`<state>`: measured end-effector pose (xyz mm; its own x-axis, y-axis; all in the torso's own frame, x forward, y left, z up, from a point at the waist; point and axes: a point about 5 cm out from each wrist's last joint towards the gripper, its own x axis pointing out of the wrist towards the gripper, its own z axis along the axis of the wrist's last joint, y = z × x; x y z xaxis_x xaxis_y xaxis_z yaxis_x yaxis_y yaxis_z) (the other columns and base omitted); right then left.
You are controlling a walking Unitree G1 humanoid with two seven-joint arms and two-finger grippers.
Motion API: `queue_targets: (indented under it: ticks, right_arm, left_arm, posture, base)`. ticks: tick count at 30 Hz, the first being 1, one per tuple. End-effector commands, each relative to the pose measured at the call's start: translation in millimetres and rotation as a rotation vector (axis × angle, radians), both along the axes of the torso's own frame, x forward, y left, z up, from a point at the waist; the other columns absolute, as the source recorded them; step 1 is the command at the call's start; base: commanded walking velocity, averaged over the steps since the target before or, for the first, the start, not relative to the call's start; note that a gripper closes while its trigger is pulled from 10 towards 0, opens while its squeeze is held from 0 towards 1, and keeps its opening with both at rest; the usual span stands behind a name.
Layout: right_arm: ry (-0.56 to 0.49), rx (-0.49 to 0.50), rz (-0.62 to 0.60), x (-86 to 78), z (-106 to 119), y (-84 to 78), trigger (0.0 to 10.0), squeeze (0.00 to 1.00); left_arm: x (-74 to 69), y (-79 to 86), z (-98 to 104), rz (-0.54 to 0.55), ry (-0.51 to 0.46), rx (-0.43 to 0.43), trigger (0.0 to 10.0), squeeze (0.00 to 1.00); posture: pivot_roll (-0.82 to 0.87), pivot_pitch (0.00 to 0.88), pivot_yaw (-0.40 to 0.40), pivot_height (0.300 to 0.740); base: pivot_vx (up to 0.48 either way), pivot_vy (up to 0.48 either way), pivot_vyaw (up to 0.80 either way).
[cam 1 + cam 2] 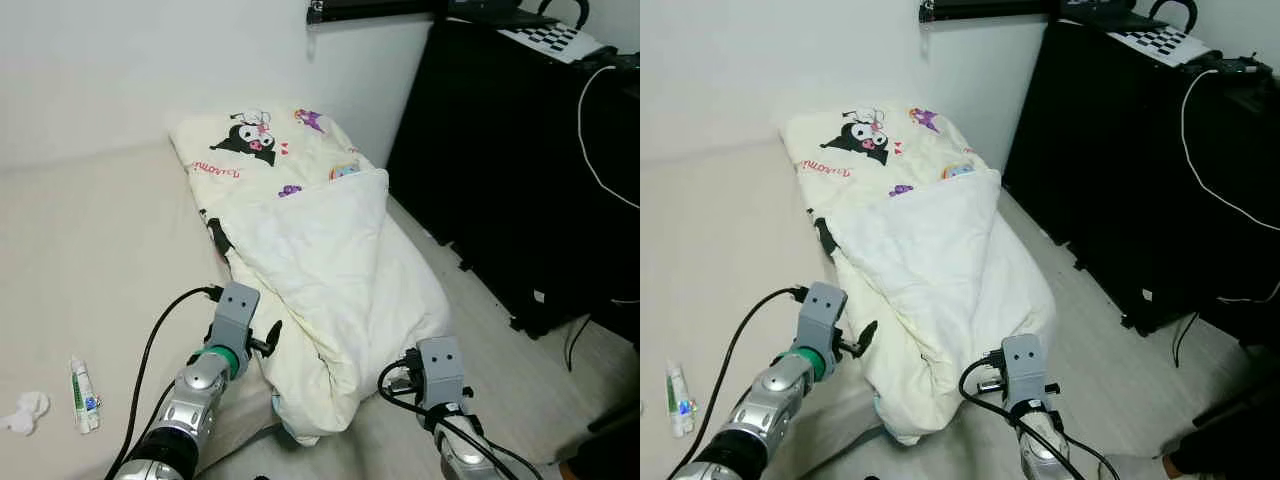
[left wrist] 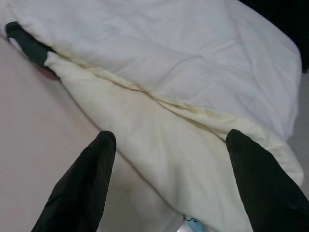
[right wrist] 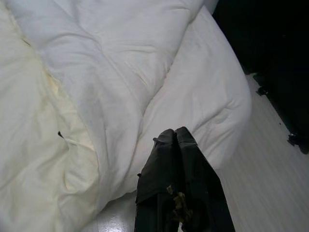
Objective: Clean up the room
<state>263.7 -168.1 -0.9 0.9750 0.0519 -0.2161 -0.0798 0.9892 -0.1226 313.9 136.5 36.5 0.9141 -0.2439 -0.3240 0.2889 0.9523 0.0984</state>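
Note:
A cream duvet (image 1: 320, 250) with a cartoon print lies folded along the right side of the mattress (image 1: 90, 260). Its near end hangs over the bed's corner. My left gripper (image 2: 166, 140) is open just above the mattress at the duvet's near left edge. One fingertip (image 2: 104, 142) is over the sheet and the other over the duvet's fold. My right gripper (image 3: 175, 136) is shut with nothing between its fingers. It hovers low beside the duvet's overhanging end, over the pale floor (image 1: 520, 380).
A small tube (image 1: 84, 395) and a crumpled tissue (image 1: 25, 410) lie on the mattress at the near left. A tall black cabinet (image 1: 500, 150) with hanging cables stands to the right across a narrow strip of floor. A white wall runs behind the bed.

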Motion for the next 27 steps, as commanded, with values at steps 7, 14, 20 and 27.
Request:
queue_targets:
  ticks: [7, 14, 20, 27]
  right_arm:
    - [0.003, 0.028, -0.043, -6.3, -4.0, -3.4, 10.0, 0.0]
    - [-0.008, 0.023, -0.045, -5.2, -2.0, -4.0, 10.0, 0.0]
    - [-0.014, 0.017, -0.037, -4.3, -0.9, -3.1, 10.0, 0.0]
    - [-0.026, 0.012, -0.021, -3.0, 1.1, -1.1, 10.0, 0.0]
  left_arm:
    - [-8.1, -2.5, -7.6, -0.019, 0.034, 0.004, 10.0, 0.0]
    - [-9.2, -2.5, -8.1, -0.021, 0.04, 0.01, 10.0, 0.0]
    - [-8.8, -3.2, -7.0, -0.022, 0.037, 0.008, 10.0, 0.0]
    - [-8.4, -1.2, -5.9, -0.008, 0.032, 0.013, 10.0, 0.0]
  posture:
    - [0.0, 0.059, -0.018, 0.74]
    - [0.0, 0.059, -0.018, 0.71]
    - [0.0, 0.062, -0.02, 0.685]
    - [0.0, 0.062, -0.02, 0.66]
  base:
    - [0.0, 0.0, 0.0]
    - [0.0, 0.0, 0.0]
    - [0.0, 0.0, 0.0]
    - [0.0, 0.0, 0.0]
